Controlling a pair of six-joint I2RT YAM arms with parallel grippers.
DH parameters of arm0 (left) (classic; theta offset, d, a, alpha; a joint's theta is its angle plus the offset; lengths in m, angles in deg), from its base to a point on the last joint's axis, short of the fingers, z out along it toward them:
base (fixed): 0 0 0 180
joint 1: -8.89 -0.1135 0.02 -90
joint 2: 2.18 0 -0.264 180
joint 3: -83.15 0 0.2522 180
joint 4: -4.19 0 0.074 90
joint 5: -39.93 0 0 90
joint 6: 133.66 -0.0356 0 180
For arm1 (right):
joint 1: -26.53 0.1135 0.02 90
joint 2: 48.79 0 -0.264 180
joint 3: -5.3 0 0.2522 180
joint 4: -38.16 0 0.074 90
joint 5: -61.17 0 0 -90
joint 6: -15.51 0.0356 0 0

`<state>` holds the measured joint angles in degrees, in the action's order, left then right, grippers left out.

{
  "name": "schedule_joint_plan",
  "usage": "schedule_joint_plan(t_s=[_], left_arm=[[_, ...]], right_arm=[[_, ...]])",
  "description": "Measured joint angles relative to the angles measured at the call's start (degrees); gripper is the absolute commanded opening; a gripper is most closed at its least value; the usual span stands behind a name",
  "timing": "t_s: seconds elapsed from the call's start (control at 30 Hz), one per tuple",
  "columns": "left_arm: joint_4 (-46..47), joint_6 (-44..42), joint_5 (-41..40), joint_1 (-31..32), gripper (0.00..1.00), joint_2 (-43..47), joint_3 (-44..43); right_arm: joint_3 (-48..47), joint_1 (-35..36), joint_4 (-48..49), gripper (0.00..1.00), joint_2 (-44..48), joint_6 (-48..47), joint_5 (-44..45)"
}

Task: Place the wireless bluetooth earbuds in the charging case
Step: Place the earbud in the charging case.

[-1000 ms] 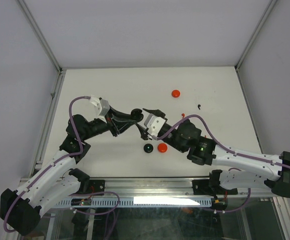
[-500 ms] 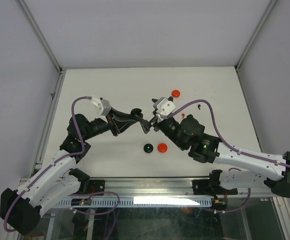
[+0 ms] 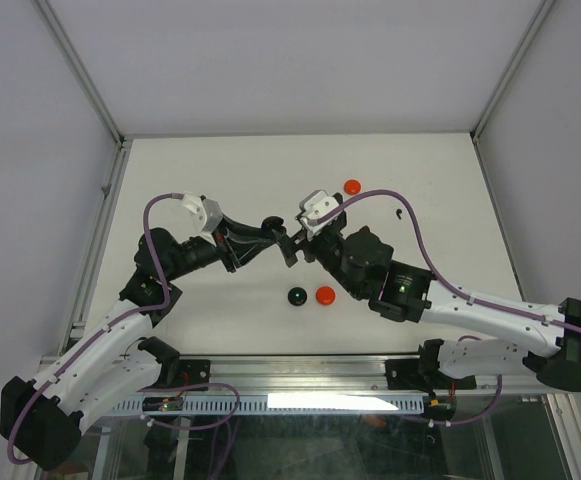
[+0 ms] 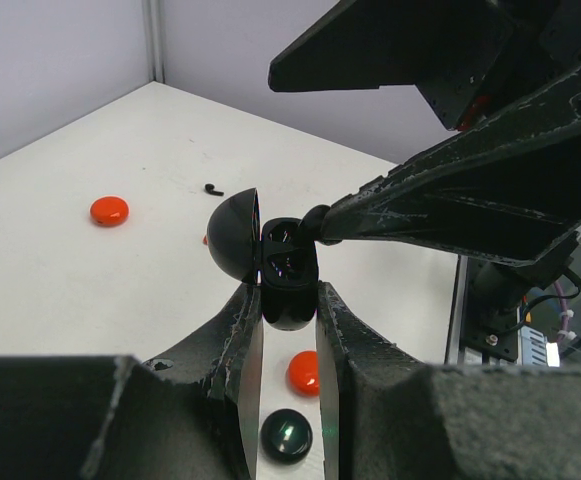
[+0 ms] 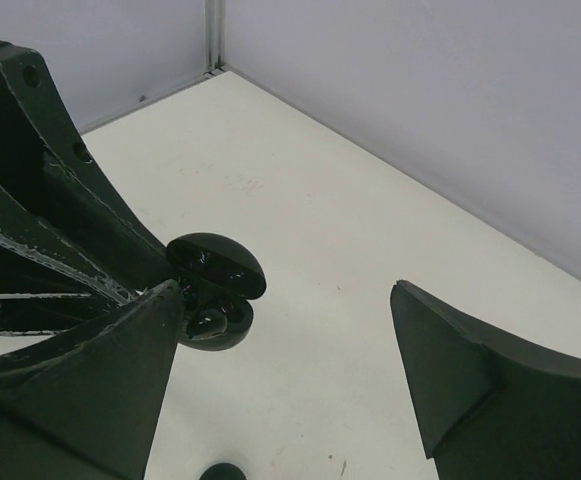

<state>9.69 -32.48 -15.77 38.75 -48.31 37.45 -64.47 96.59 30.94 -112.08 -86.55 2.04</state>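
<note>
Left wrist view: the left tool (image 4: 289, 302) clamps the open charging case (image 4: 288, 268) while the right tool (image 5: 286, 292) gapes wide.

The left pincer (image 4: 288, 300) is clamped narrow, its tip meeting the wide-spread right pincer (image 5: 285, 290).

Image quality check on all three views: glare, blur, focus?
Top external: even diffuse light, faint shadows, one blown-out white strip at the near edge. Left wrist: charging case sharp, with small highlights; left end effector blurs toward the lens. Right wrist: case glossy with specular spots; right end effector dark, little surface detail, edges slightly soft.
</note>
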Motion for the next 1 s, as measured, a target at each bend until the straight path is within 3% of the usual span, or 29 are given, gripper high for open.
schedule_joint_plan(t_s=[1.0], left_arm=[[0.0,0.0,0.0,0.0,0.00,0.1,0.0]], right_arm=[[0.7,-1.6,-2.4,0.88,2.0,4.5,-2.1]])
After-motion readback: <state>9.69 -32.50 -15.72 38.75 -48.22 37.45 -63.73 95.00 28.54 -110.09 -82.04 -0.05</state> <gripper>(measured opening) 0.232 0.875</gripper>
